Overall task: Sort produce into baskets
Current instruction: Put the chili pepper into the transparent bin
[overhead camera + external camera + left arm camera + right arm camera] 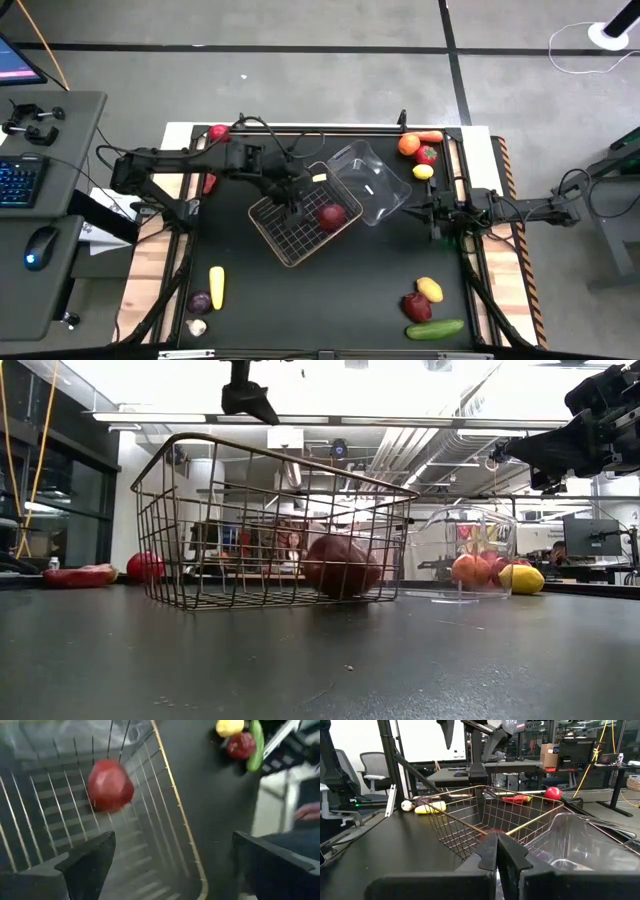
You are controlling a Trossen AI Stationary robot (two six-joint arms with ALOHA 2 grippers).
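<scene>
1. Left jaws [170, 865] stand spread wide and empty above the wire basket [290, 235]; the two dark fingers [87, 862] flank the open gap in the left wrist view.
2. Right jaws [496, 852] are clenched together on nothing, held above the desk [330, 300] at its right side, beside the clear tub [375, 190].
3. One red apple [332, 214] lies inside the wire basket, at the corner nearest the tub.
4. Basket and tub sit touching near the middle of the desk; the tub looks tilted.
5. At the far right corner lie an orange [408, 145], a carrot [430, 136], a red fruit [427, 154] and a lemon [423, 171].
6. Near the right front lie a yellow lemon [430, 289], a dark red fruit [416, 306] and a cucumber [434, 328].
7. Near the left front lie an ear of corn, a purple onion [199, 301] and a garlic [197, 326].
8. Another red apple [219, 133] sits at the far left edge.
</scene>
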